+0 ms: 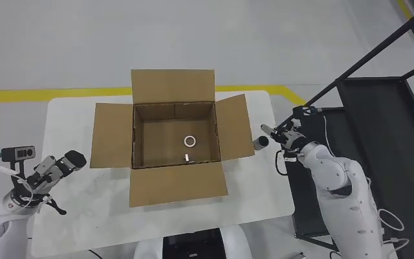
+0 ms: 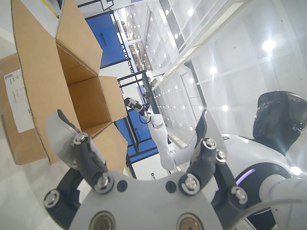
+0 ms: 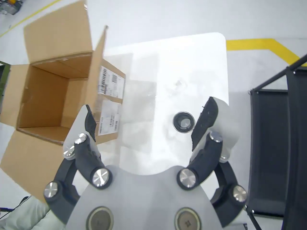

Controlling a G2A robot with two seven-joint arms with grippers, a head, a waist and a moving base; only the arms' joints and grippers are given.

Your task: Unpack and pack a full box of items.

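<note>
While both grippers hang spread and empty, left gripper (image 2: 130, 114) by the desk's (image 1: 71, 129) left edge, right gripper (image 3: 149, 106) at its right edge near a black cylinder (image 3: 184, 122), the open box (image 1: 178, 183) sits mid-desk holding 1 ring (image 1: 189, 140): likely light, stiff; pinch across its rim.

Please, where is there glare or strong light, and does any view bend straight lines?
Right wrist view: the white table shines with glare around the small dark round item. Left wrist view: ceiling lamps flare brightly, and the cardboard box edges look bowed by the wide lens. Top view: even light, no glare.
</note>
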